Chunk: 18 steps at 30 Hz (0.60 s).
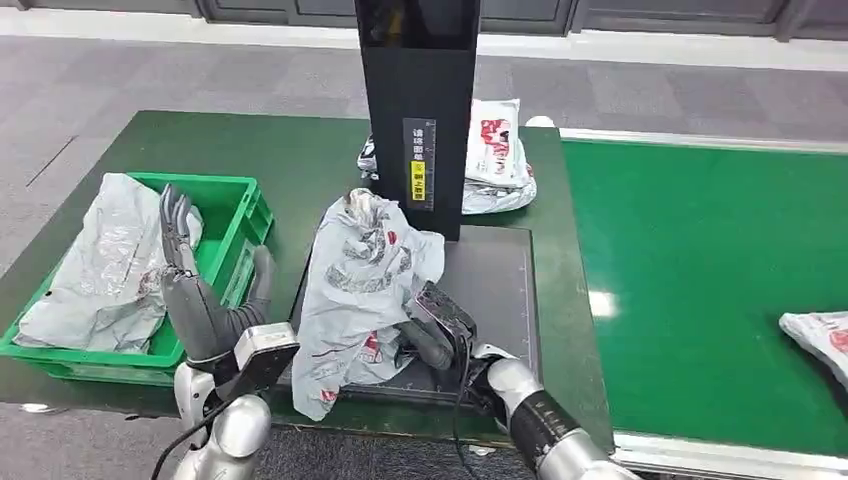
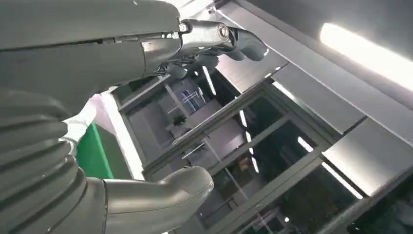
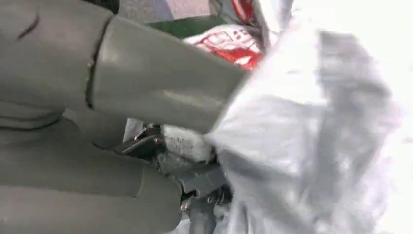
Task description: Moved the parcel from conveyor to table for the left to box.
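1. One grey parcel (image 1: 362, 285) with red print is gripped by the right hand (image 1: 428, 335) and lies crumpled on the dark mat (image 1: 495, 290) in the middle of the table (image 1: 300, 160), its near edge hanging past the mat's front.
2. The left hand (image 1: 195, 290) is held upright with fingers spread, grasping nothing, over the right side of the green box (image 1: 235, 205).
3. Another grey parcel (image 1: 105, 265) is seen inside the box.
4. A black post (image 1: 417, 110) stands at the mat's far edge, with more parcels (image 1: 497, 160) behind it.
5. At the right, another parcel (image 1: 820, 335) lies on the green conveyor (image 1: 700, 260).
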Each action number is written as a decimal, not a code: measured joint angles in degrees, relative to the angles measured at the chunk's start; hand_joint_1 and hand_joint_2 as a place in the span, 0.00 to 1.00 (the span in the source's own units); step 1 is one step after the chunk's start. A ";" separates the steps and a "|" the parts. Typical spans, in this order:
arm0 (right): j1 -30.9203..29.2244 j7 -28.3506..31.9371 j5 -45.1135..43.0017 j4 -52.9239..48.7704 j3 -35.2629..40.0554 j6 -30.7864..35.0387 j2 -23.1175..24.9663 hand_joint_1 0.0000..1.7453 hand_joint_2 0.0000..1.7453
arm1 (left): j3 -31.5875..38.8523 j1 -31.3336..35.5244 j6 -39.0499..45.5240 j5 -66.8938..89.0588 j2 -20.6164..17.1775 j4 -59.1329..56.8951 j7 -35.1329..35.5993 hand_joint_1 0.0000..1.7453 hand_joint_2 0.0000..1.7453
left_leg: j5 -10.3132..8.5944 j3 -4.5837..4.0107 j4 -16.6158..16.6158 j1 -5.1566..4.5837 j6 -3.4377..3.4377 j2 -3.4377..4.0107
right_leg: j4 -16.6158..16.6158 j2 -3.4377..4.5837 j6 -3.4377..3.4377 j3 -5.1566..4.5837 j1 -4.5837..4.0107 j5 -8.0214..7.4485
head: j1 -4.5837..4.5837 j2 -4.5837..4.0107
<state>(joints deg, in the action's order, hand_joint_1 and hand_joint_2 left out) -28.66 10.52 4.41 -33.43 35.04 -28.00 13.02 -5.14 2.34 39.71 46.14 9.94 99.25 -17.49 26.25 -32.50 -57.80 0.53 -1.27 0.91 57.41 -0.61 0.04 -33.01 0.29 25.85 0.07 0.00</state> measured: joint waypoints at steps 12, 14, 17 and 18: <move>19.09 0.26 1.22 -38.75 -7.23 7.47 -11.86 0.00 0.00 | 1.29 -2.71 0.02 2.40 -1.53 3.06 2.51 0.00 1.00 | 0.11 -0.48 -0.04 -0.06 0.09 -0.17 | -0.03 -0.14 -0.02 -0.41 0.03 0.09 | -0.02 0.00; 23.29 1.09 1.93 -44.15 -9.99 7.54 -12.34 0.00 0.00 | 1.33 -3.81 0.02 2.75 -1.55 3.89 2.51 0.00 1.00 | 0.15 -0.52 -0.04 -0.06 0.07 -0.17 | -0.02 -0.15 -0.07 -0.44 0.03 0.14 | -0.02 0.00; 27.30 1.72 2.17 -49.96 -13.36 7.54 -12.63 0.00 0.00 | 1.38 -4.87 0.02 3.12 -1.59 4.81 2.56 0.00 1.00 | 0.19 -0.55 -0.03 -0.06 0.07 -0.12 | -0.02 -0.14 -0.04 -0.49 0.02 0.17 | -0.02 0.00; 28.03 1.72 2.21 -51.40 -14.21 7.54 -12.67 0.00 0.00 | 1.38 -5.08 0.02 3.12 -1.59 5.03 2.58 0.00 1.00 | 0.19 -0.55 -0.03 -0.06 0.08 -0.11 | -0.02 -0.14 -0.04 -0.49 0.02 0.18 | -0.02 0.00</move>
<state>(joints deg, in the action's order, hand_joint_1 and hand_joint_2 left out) -0.63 12.24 6.62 -84.83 20.83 -20.46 0.35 -3.76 -2.74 39.74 49.27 8.35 104.28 -14.91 26.45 -33.05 -57.83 0.48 -1.19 0.80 57.39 -0.75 0.00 -33.50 0.31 26.03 0.04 0.00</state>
